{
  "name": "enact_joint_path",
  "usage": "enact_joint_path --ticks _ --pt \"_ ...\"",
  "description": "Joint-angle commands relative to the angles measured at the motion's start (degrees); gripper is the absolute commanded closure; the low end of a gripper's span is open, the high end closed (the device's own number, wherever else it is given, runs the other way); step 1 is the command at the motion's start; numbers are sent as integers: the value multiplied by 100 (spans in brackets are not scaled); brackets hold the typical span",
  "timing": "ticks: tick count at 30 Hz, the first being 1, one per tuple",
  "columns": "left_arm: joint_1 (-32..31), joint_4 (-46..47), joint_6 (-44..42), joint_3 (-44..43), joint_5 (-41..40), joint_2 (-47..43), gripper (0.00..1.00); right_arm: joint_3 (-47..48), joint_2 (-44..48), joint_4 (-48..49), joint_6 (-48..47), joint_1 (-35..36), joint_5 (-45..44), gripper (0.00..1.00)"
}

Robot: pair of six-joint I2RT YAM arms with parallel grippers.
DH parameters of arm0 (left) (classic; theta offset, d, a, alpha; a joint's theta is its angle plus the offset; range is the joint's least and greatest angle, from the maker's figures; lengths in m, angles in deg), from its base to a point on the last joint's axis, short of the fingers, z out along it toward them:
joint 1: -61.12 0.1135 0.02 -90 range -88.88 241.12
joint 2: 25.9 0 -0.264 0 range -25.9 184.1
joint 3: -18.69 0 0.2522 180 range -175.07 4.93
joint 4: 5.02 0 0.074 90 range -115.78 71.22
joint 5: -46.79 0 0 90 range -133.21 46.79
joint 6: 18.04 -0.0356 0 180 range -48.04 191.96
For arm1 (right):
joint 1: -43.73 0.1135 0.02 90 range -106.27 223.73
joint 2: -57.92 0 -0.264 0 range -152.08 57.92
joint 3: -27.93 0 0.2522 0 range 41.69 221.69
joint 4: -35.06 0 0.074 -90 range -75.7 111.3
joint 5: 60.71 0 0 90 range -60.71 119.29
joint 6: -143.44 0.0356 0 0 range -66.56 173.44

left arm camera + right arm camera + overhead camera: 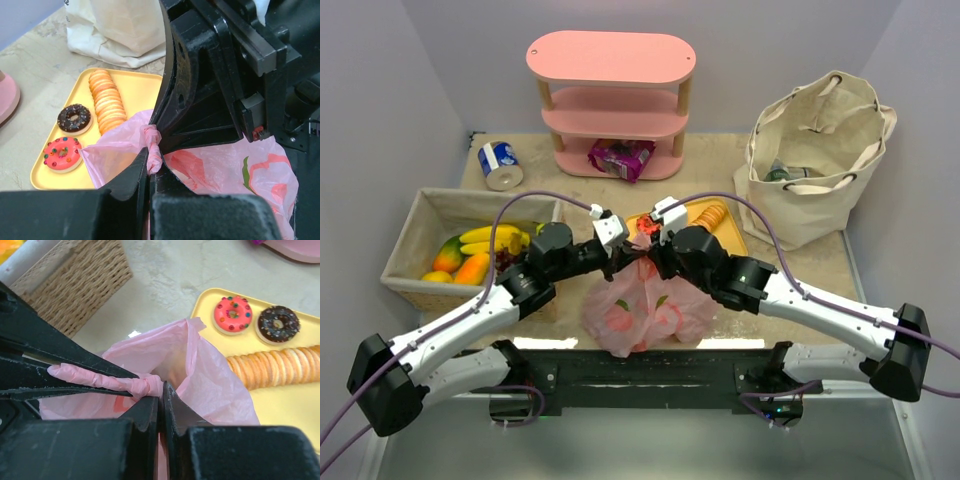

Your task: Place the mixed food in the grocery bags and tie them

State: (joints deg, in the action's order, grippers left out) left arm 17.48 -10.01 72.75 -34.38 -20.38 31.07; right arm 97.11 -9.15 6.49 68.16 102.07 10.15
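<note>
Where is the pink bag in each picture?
Top view: the pink bag is in the lower middle.
Left wrist: the pink bag is across the lower middle and right.
Right wrist: the pink bag is in the middle.
Landmark: the yellow tray shows next to it in all three.

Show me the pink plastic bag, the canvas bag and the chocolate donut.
pink plastic bag (645,308), top view, bulging body.
canvas bag (808,212), top view, front wall.
chocolate donut (84,120), left wrist view, icing ring.
</note>
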Motion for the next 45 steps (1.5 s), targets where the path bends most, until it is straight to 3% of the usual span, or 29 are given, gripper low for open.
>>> enact_joint_path --ticks 1,9,13,20,30,33,37,40,43,45 --pt "-127 406 96 -305 600 -73 100 126 -192 -980 -109 -385 -2745 99" --pt "-136 221 -53 -850 47 270 100 470 -491 -1287 -242 -385 -3692 98" --pt "-136 379 -45 -982 64 350 100 496 -605 -1314 -163 -394 -4001 93" --pt "-136 537 -18 -807 -85 323 100 101 -737 -840 -49 -394 -3256 85" --pt "-136 784 122 -464 187 393 100 4 -852 -936 207 -394 -3369 84" --pt "-136 705 44 -472 204 464 100 39 -773 -805 23 -394 -3054 89" --pt "-136 722 105 -499 301 473 100 -180 -431 -234 -356 -394 -1650 91" --pt "-136 635 184 -604 301 455 100 -338 -158 -31 -417 -394 -1112 92" --pt "-119 398 123 -692 108 429 100 -304 79 -144 -444 -394 -777 85" --pt "-119 204 -9 -762 -111 377 100 -207 263 -320 -522 -394 -382 66"
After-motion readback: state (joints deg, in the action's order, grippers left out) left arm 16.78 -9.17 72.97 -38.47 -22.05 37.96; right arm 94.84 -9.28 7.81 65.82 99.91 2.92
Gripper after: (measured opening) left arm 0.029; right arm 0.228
